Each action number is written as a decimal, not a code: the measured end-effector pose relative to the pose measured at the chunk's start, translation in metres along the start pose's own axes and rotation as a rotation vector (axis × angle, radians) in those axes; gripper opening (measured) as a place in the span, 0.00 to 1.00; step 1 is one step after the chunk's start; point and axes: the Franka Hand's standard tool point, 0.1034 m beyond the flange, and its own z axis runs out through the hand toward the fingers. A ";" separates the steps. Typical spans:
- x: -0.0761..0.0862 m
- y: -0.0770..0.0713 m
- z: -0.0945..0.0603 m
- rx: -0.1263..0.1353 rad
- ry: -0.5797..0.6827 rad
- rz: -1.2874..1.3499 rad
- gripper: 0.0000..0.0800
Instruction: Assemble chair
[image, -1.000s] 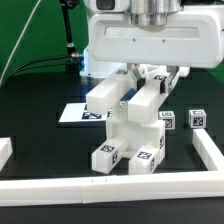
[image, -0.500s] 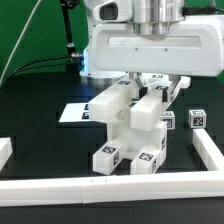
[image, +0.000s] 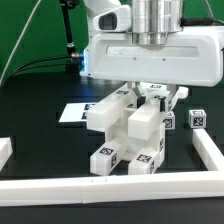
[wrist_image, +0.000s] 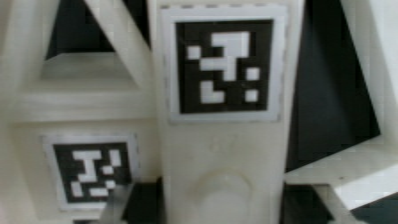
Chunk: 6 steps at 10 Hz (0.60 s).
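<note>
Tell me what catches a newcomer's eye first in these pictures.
The large glossy white robot body fills the top of the exterior view, directly above the chair of chunky white tagged blocks at centre. In the wrist view, a black-and-white marker tag on a chair part dominates the picture.
</note>
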 end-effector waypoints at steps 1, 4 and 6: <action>0.000 0.000 0.000 0.000 0.000 0.000 0.36; 0.004 0.002 -0.002 -0.005 -0.009 -0.005 0.59; 0.015 0.015 0.001 -0.012 -0.006 -0.042 0.80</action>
